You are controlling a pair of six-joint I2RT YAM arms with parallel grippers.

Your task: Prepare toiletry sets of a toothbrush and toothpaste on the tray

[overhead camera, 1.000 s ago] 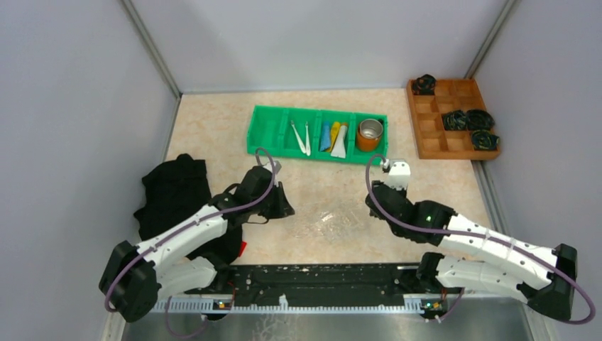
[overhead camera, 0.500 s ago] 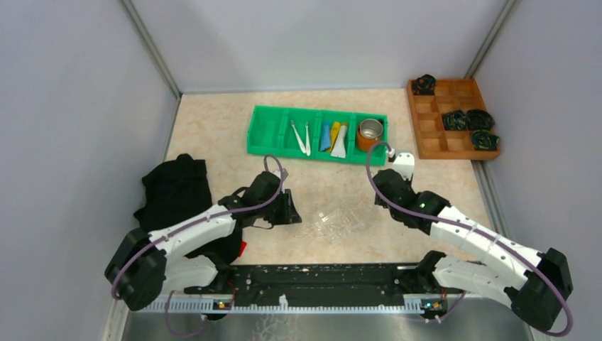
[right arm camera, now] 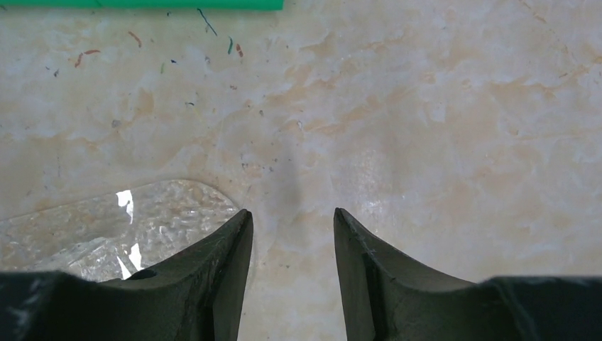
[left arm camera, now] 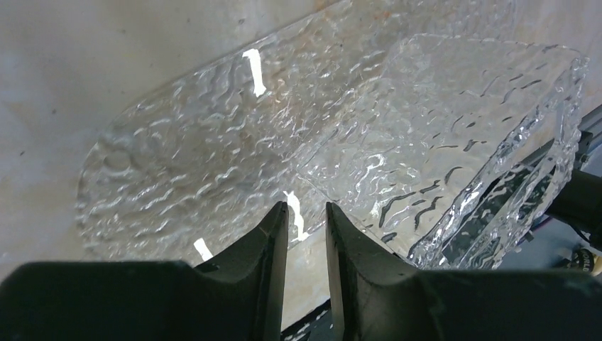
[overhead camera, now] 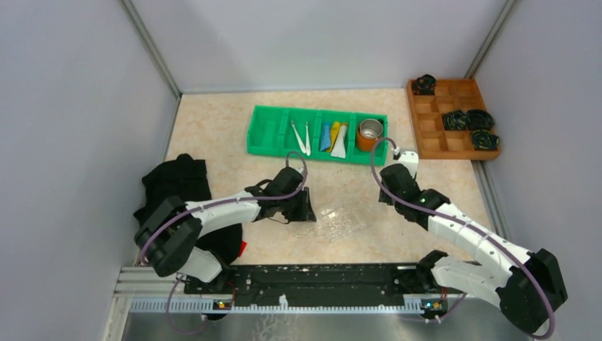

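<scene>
On the table, in the middle, lies the clear tray. Our left gripper, almost shut, holds nothing at its edge. Our right gripper is half open, empty. 2 toothbrushes and 3 toothpaste tubes lie in the green bin.

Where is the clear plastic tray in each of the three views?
Top external: the tray lies just below the middle of the picture.
Left wrist: it fills most of the picture.
Right wrist: only one rounded corner, bottom left.
Shared landmark: the beige marbled tabletop.
</scene>
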